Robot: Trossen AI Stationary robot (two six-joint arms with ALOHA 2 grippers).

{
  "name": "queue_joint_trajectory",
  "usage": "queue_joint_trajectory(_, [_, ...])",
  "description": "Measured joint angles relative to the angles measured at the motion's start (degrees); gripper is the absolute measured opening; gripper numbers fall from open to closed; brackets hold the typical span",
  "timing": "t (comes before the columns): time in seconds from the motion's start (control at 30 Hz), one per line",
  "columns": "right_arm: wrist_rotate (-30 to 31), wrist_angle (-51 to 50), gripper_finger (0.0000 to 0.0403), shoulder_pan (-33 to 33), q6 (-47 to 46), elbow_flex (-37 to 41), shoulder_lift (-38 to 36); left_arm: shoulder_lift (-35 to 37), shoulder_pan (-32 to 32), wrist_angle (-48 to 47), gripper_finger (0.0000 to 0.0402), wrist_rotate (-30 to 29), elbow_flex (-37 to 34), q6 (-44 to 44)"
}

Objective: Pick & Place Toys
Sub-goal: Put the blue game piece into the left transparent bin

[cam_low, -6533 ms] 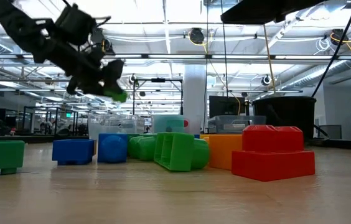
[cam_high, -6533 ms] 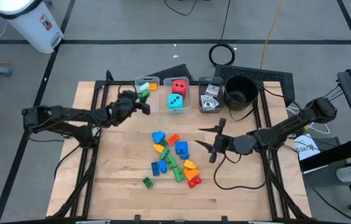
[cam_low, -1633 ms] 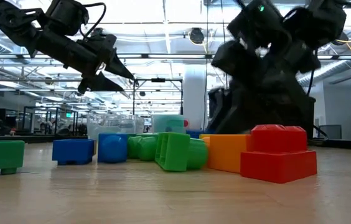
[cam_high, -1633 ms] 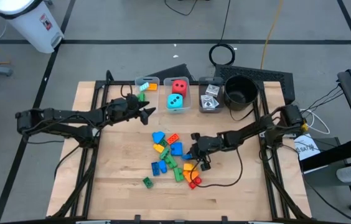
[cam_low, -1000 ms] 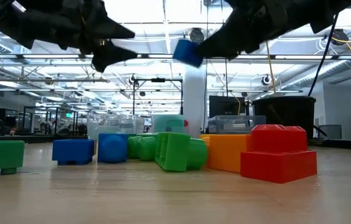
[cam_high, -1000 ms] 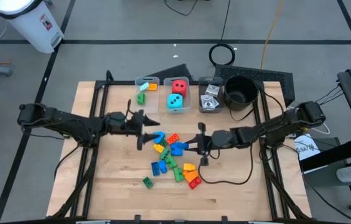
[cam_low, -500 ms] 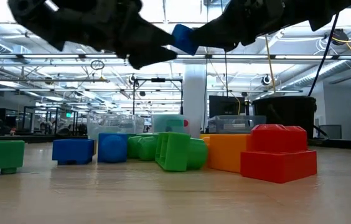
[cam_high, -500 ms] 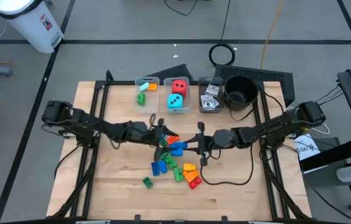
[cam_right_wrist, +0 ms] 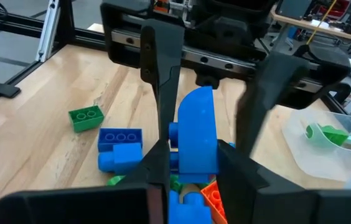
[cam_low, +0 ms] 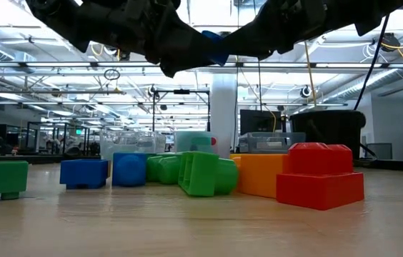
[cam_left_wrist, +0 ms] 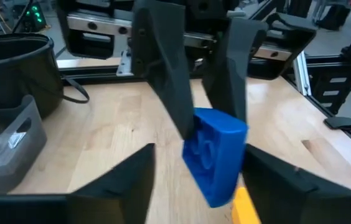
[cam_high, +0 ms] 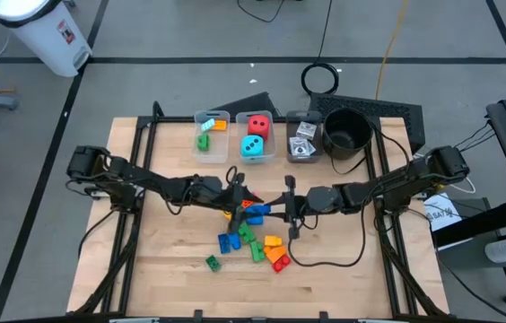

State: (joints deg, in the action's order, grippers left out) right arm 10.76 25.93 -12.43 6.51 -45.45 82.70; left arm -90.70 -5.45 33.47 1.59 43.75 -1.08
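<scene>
Over the middle of the table my right gripper (cam_high: pixel 269 208) is shut on a blue brick (cam_high: pixel 257 210) and holds it in the air. My left gripper (cam_high: pixel 240 199) faces it from the table's left, open. The left gripper's fingers (cam_right_wrist: pixel 163 81) stand on either side of the same brick (cam_right_wrist: pixel 195 134). Below them, loose bricks (cam_high: pixel 253 238) in blue, green, orange, red and yellow lie on the wood. A red die and a teal die sit in the middle clear bin (cam_high: pixel 255 136). My right gripper pinches the blue brick between its two fingers, one on the studded face (cam_left_wrist: pixel 194 134) and one on the opposite face. The fingers come level from the table's right. The brick stands on edge, lifted clear of the pile. Whether my left gripper touches the brick, I cannot tell.
Three clear bins line the far edge: one with a green and an orange brick (cam_high: pixel 208 135), the dice bin, and one with cards (cam_high: pixel 302 139). A round black pot (cam_high: pixel 347 133) stands to their right. A single green brick (cam_high: pixel 212 262) lies toward the near edge.
My left gripper has gone toward the table's right and reached the blue brick, so that its fingers now flank it. My right gripper has moved and picked up the brick, now held in the air.
</scene>
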Motion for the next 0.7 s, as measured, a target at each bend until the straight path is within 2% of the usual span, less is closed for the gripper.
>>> queue_joint_trajectory(0.17, [0.4, -0.1, 0.0071, 0.0, 0.1, 0.0, 0.0, 0.0, 0.0, -0.3, 0.0111, 0.4, 0.0, -0.5])
queue_joint_trajectory(0.23, [0.1, -0.3, 0.0072, 0.0, -0.2, 0.0, 0.0, 0.0, 0.1, -0.3, 0.0086, 0.6, 0.0, -1.3])
queue_joint_trajectory(0.43, [1.3, -1.9, 0.0111, 0.0, -1.5, -0.1, -0.5, 1.3, 0.3, -0.8, 0.0086, -0.8, 0.0, -2.6])
queue_joint_trajectory(0.63, [4.9, -14.3, 0.0150, -0.8, -3.7, 0.1, -7.4, 10.2, 3.0, -9.5, 0.0086, -13.5, -0.9, -2.1])
queue_joint_trajectory(0.7, [5.3, -16.6, 0.0156, -0.7, -6.2, 0.0, -10.1, 12.9, 4.5, -9.9, 0.0086, -15.0, -3.2, -1.8])
